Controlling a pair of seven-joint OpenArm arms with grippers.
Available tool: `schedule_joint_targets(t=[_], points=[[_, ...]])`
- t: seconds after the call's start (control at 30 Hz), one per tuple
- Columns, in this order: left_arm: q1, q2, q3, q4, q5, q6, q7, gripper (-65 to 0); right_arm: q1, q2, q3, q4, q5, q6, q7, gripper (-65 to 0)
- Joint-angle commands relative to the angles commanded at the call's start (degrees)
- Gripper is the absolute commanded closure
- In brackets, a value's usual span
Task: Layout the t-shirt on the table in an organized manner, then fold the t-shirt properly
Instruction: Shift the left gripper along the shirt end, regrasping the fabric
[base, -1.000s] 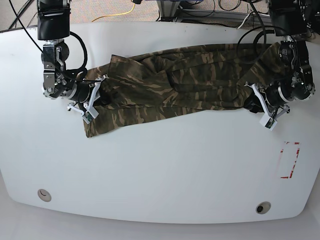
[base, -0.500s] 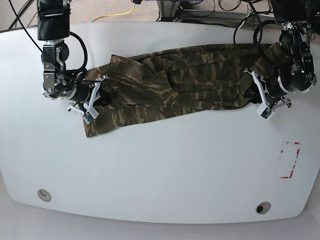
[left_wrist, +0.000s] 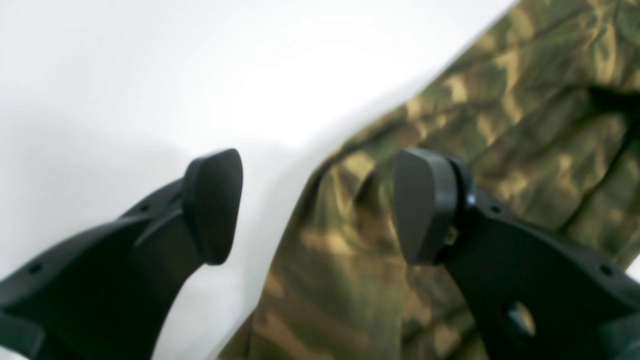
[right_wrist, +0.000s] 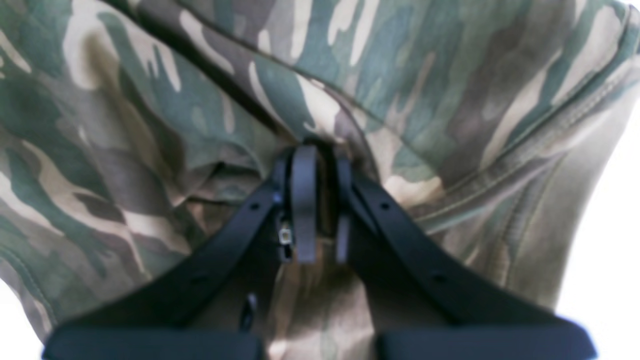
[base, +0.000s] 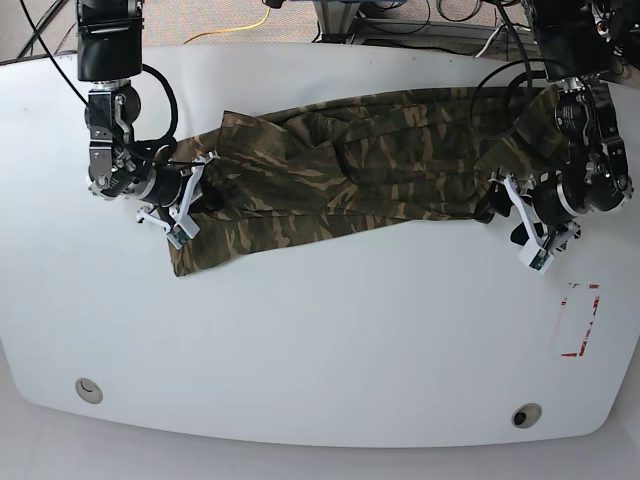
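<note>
Camouflage cloth, one t-shirt (base: 350, 160), lies stretched sideways across the far half of one white table (base: 320, 340). Two arms work it, one at each end. The right gripper (right_wrist: 314, 200) has its jaws pinched together on a fold of the shirt. The left gripper (left_wrist: 315, 205) has its jaws spread wide, holding nothing, one over bare table and one over the shirt's edge. Two round grommet holes (base: 88, 389) and one red tape rectangle (base: 580, 320) mark the near side.

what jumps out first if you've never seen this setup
A camouflage-print cloth t-shirt stretched in a rumpled band across the far half of the big white table. The right gripper is clamped on a fold of it at one end, while the left gripper hangs open over the other end's edge.
</note>
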Motion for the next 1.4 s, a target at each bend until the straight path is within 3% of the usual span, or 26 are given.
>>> schedule_joint_targets(t=[0.4, 0.47, 0.57, 0.9, 1.17, 1.4], points=[[-5.89, 1.32, 9.58, -10.37, 0.09, 0.0, -3.08, -43.1, 0.0, -0.09, 0.0, 0.0, 0.0, 0.0, 0.0, -4.8], [-6.42, 1.32, 10.29, -11.87, 0.09, 0.0, -3.08, -40.6, 0.09, -0.09, 0.0, 0.0, 0.0, 0.0, 0.0, -4.8], [-6.51, 1.32, 10.46, -13.36, 0.09, 0.0, -3.16, -37.2, 0.09, 0.0, 0.09, 0.0, 0.0, 0.0, 0.0, -4.8], [-5.98, -0.35, 10.46, -13.36, 0.09, 0.0, -2.99, -36.8, 0.18, 0.0, 0.18, 0.0, 0.0, 0.0, 0.0, -4.8], [-5.19, -1.93, 10.46, -13.63, 0.09, 0.0, -2.9, -23.7, 0.26, -0.09, 0.18, 0.0, 0.0, 0.0, 0.0, -4.8], [-4.84, -2.11, 10.46, -13.71, 0.18, 0.0, -2.9, -22.1, 0.26, -0.09, 0.18, 0.0, 0.0, 0.0, 0.0, -4.8]])
